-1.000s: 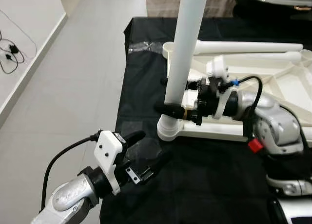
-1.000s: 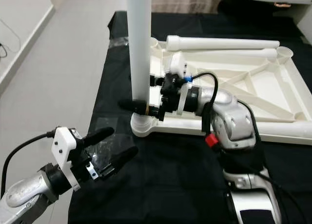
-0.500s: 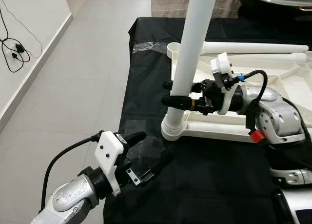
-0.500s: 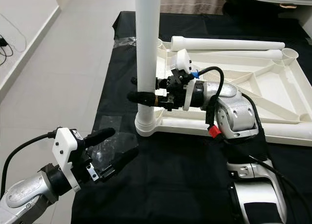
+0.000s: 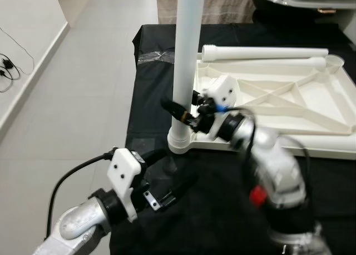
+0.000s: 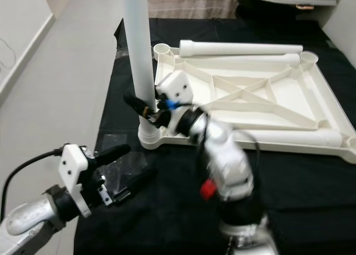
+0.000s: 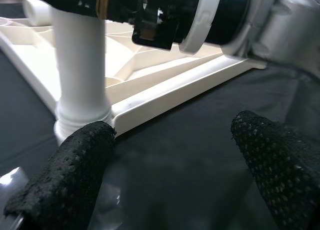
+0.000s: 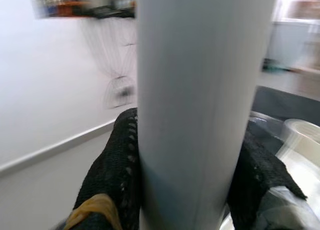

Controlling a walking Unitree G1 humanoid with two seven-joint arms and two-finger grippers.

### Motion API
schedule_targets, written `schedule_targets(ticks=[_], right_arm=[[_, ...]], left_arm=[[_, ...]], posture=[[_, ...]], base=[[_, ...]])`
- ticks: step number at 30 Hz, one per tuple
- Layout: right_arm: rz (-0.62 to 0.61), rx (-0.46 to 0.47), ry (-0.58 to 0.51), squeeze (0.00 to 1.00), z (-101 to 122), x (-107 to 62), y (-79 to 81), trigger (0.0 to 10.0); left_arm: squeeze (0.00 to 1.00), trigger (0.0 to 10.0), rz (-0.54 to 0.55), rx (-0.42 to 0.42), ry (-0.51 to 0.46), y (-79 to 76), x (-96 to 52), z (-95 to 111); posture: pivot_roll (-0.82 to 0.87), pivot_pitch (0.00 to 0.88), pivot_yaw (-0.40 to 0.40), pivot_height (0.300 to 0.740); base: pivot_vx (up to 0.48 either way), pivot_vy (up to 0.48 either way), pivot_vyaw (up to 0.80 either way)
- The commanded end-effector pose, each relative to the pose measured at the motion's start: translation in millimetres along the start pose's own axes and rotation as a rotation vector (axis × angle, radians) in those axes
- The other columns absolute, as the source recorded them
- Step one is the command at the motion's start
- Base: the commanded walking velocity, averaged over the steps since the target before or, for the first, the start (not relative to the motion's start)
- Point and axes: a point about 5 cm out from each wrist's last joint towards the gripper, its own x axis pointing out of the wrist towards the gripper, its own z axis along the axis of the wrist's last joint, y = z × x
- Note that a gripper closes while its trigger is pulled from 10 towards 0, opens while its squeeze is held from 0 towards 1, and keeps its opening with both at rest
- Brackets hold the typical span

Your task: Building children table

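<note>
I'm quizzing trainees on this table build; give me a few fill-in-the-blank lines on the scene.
1. The right gripper is shut on the upright white ____.
2. That leg stands in a corner socket of the upturned white tabletop, which lies on a ____ cloth.
3. The left gripper is ____, holding nothing.

Missing: leg; black; open

Both arms are silver metal w/ black joint sections; the left gripper has two long black fingers w/ a knobbly textured surface, a white plastic block w/ two small dark holes on the wrist, a small silver bracket w/ screws, and a thick black cable looping back. The right gripper is black too, w/ a brass-coloured band, a white boxy wrist mount, a blue connector w/ thin black cable, and a red tag on the silver forearm.
</note>
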Motion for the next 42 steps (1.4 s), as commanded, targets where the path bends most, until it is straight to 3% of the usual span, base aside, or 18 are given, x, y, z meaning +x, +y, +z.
schedule_targets(ticks=[1,6,11,12,13,14,15,16,18,20,23,26,30,33,38,42], right_arm=[[-0.15,-0.009,0.264,0.0,-47.1,-11.9,-12.0,0.0],[-0.165,-0.013,0.246,0.0,-42.0,1.6,-17.2,0.0],[-0.201,-0.019,0.241,0.0,-38.4,2.0,-17.1,0.0],[-0.204,-0.02,0.25,0.0,-38.3,1.7,-15.3,5.2],[-0.204,-0.02,0.25,0.0,-38.3,1.7,-15.3,5.2],[-0.182,-0.024,0.224,0.0,-34.6,2.2,-12.2,10.0],[-0.176,-0.027,0.205,0.0,-31.6,2.1,-8.7,10.0],[-0.164,-0.003,0.18,1.0,-29.2,2.1,-5.4,10.0],[-0.122,0.039,0.152,1.0,-26.6,2.9,-0.7,10.0],[0.022,0.13,0.085,1.0,-19.8,3.6,8.9,10.0],[0.133,0.13,0.051,1.0,-14.9,1.0,14.4,10.0],[0.421,0.158,0.052,1.0,-12.5,-14.8,20.0,10.0],[0.556,0.134,0.108,1.0,-17.8,-29.4,17.1,10.0],[0.622,0.104,0.163,1.0,-23.2,-38.8,10.3,10.0],[0.632,0.067,0.198,1.0,-24.9,-43.2,-4.1,10.0],[0.545,0.022,0.2,1.0,-22.6,-39.1,-28.4,10.0]], left_arm=[[0.0,10.0,0.003,0.0,0.024,-0.2,-1.7,-4.8],[0.0,10.0,-0.001,0.001,0.02,-0.6,-0.2,-4.8],[0.0,10.0,0.007,0.003,0.02,0.6,-0.9,-5.1],[0.0,10.0,0.011,0.003,0.02,1.0,-0.9,-5.3],[0.0,10.0,0.011,0.003,0.02,1.0,-0.9,-5.3],[0.0,10.0,0.012,0.002,0.021,0.9,-0.9,-5.7],[0.0,10.0,0.012,0.001,0.021,0.9,-0.9,-6.0],[0.0,10.0,0.013,0.0,0.022,0.8,-1.1,-6.3],[0.0,10.0,0.012,-0.001,0.023,0.5,-1.3,-6.7],[0.0,10.0,0.008,-0.005,0.029,-0.2,-1.4,-8.1],[0.0,10.0,0.004,-0.007,0.031,-0.5,-1.1,-8.8],[0.0,10.0,-0.016,-0.007,0.031,-1.3,1.6,-8.7],[0.0,10.0,-0.015,-0.004,0.03,-0.1,1.1,-8.0],[0.0,10.0,-0.011,-0.009,0.034,-1.2,-0.3,-9.1],[0.0,10.0,-0.006,-0.016,0.042,-2.6,-2.2,-10.7],[0.0,10.0,-0.002,-0.007,0.047,-1.6,-2.9,-10.6]], posture=[[0.06,0.27,-0.019,0.74],[0.06,0.256,-0.026,0.74],[0.05,0.265,-0.023,0.74],[0.05,0.263,-0.024,0.74],[0.05,0.263,-0.024,0.74],[0.05,0.267,-0.022,0.74],[0.04,0.276,-0.017,0.74],[0.04,0.27,-0.016,0.74],[0.04,0.27,-0.016,0.74],[0.04,0.273,-0.012,0.74],[0.03,0.273,-0.004,0.74],[0.03,0.27,-0.005,0.74],[0.04,0.269,-0.005,0.74],[0.04,0.268,-0.004,0.74],[0.05,0.266,-0.004,0.74],[0.05,0.263,-0.005,0.74]], base=[[0.0,0.0,0.0],[0.0,0.0,0.0],[0.0,0.0,0.0],[0.0,0.0,0.0],[0.0,0.0,0.0],[0.0,0.0,0.0],[0.0,0.0,0.0],[0.0,0.0,0.0],[0.0,0.0,0.0],[0.0,0.0,0.0],[0.0,0.0,0.0],[0.0,0.0,0.0],[0.0,0.0,0.0],[0.0,0.0,0.0],[0.0,0.0,0.0],[0.0,0.0,0.0]])
